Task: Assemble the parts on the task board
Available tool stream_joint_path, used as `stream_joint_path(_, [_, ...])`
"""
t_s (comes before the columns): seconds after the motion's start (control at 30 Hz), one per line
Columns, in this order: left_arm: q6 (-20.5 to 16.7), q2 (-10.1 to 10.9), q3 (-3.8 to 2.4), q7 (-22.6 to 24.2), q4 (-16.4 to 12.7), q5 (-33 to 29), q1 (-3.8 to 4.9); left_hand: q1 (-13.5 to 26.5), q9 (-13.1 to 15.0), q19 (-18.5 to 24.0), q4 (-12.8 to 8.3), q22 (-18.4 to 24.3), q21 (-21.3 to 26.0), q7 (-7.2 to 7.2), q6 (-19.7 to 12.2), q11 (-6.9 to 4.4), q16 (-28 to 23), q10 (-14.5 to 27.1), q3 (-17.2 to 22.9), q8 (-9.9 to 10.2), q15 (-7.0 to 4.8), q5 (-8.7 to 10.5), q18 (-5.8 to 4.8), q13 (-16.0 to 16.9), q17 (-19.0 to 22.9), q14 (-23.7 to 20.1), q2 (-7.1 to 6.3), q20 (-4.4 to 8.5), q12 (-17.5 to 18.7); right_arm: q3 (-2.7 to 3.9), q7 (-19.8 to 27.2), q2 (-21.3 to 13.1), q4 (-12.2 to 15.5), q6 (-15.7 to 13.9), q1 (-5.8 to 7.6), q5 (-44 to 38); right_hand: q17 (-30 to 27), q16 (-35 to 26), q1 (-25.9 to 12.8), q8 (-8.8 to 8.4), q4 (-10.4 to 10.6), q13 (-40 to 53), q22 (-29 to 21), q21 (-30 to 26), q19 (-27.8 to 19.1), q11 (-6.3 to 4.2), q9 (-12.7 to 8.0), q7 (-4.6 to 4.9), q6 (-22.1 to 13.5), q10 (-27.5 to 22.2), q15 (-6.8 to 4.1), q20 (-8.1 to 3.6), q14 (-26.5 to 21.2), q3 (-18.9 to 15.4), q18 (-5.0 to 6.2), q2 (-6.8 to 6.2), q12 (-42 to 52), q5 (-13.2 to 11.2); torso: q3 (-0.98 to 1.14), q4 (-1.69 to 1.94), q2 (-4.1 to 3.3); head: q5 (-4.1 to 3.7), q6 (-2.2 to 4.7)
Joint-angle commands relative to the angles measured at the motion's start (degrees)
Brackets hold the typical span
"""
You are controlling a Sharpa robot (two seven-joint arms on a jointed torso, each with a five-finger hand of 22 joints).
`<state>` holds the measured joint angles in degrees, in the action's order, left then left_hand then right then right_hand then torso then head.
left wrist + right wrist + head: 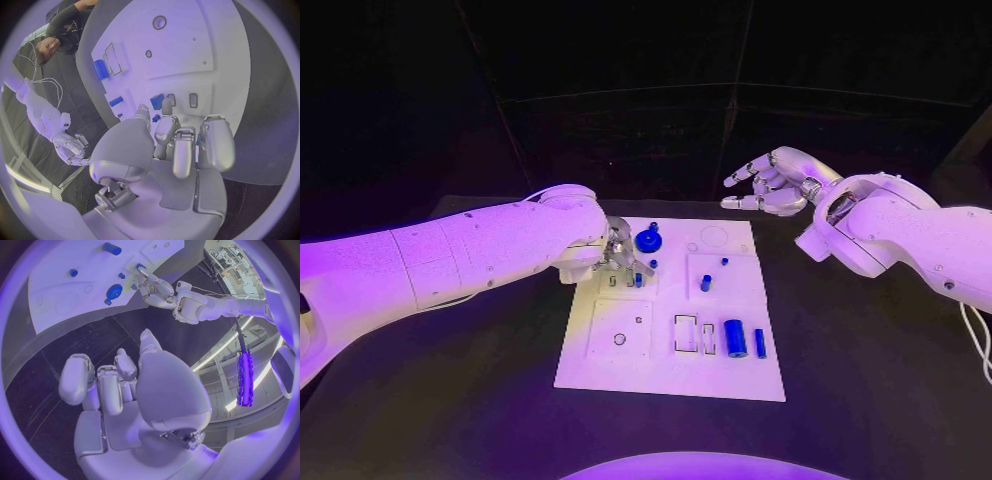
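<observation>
The far left part of the task board [668,375] is taken up by the left hand [617,258], lowered among small blue parts [638,280], with a round blue piece [648,241] just beside it. The right hand [769,185] is held beyond the board's far right corner, fingers partly curled. Bare white surface is left along the board's near edge, short of the blue cylinder [734,338].
</observation>
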<state>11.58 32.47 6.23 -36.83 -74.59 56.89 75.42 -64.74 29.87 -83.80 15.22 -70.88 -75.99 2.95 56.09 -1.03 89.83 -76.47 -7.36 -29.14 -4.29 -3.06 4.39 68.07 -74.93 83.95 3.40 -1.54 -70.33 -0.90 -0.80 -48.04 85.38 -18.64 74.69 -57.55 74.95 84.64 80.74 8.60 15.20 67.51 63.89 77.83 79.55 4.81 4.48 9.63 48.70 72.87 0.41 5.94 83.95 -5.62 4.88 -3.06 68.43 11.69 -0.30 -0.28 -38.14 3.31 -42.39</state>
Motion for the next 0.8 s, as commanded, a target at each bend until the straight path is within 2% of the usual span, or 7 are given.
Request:
stream_joint_path(0.03, [1.2, -0.4, 0.02, -0.6, 0.2, 0.5, 0.09, 0.2, 0.2, -1.4, -0.1, -0.1, -0.2, 0.03, -0.4, -0.08, 0.2, -0.3, -0.5, -0.4, -0.51, 0.15, -0.59, 0.1, -15.1, 6.1, 0.1, 0.26, -0.2, 0.05, 0.0, 0.1, -0.1, 0.5, 0.15, -0.3, 7.0, -0.3, -0.2, 0.16, 0.0, -0.1, 0.0, -0.2, -0.5, -0.26, -0.1, -0.02, 0.1, -0.3, -0.47, -0.05, 4.0, -0.4, 0.1, 0.4, -0.2, 0.3, -0.02, 0.07, 0.06, -0.03, -0.13])
stream_joint_path(0.2, [1.3, -1.1, 0.08, -0.8, 0.3, 0.5, 0.09, -1.0, 0.9, -1.4, -0.7, -0.3, -0.3, 0.01, -0.8, -0.11, 0.2, -0.3, -0.5, -0.9, -0.52, 0.14, -0.62, 0.2, -15.1, 6.1, 0.65, 0.28, -0.3, 0.05, -0.1, 0.2, -0.2, 0.7, 0.15, -0.4, 7.0, -0.3, -0.2, 0.13, 0.0, -0.1, 0.0, -0.2, -0.5, -0.24, -0.2, 0.0, 0.0, -0.3, -0.47, -0.05, 4.0, -0.5, 0.1, 0.33, -0.2, 0.4, -0.04, 0.05, 0.02, 0.1, -0.14])
stream_joint_path(0.37, [1.0, -1.6, 0.1, -0.9, 0.4, 0.5, 0.09, -1.9, 1.4, -1.5, -1.3, -0.5, -0.4, 0.0, -1.1, -0.12, 0.2, -0.3, -0.3, -1.2, -0.53, 0.13, -0.64, 0.3, -15.1, 6.1, 1.14, 0.29, -0.4, 0.05, -0.3, 0.4, -0.4, 0.9, 0.15, -0.6, 7.0, -0.3, -0.2, 0.13, 0.0, -0.1, 0.0, -0.2, -0.5, -0.24, -0.2, 0.0, 0.0, -0.3, -0.47, -0.05, 4.0, -0.5, 0.1, 0.33, -0.2, 0.4, 0.04, 0.02, 0.03, 0.09, -0.1])
stream_joint_path(0.8, [2.0, -1.9, 0.11, -1.2, 1.5, 0.5, 0.09, -4.5, 2.5, -1.4, -3.5, -0.8, -0.6, 0.0, -1.7, -0.13, 0.2, -0.3, 0.6, -1.9, -0.54, 0.12, -0.66, 0.4, -15.1, 6.1, 2.21, 0.3, -0.4, 0.04, -0.6, 0.7, -0.6, 1.4, 0.15, -0.6, 7.0, -0.3, -0.2, 0.12, 0.0, 0.0, -0.1, -0.3, -0.5, -0.24, -0.2, 0.01, -0.1, -0.3, -0.46, -0.05, 4.0, -0.6, 0.1, 0.3, -0.2, 0.5, 0.03, 0.03, 0.02, -0.04, -0.45])
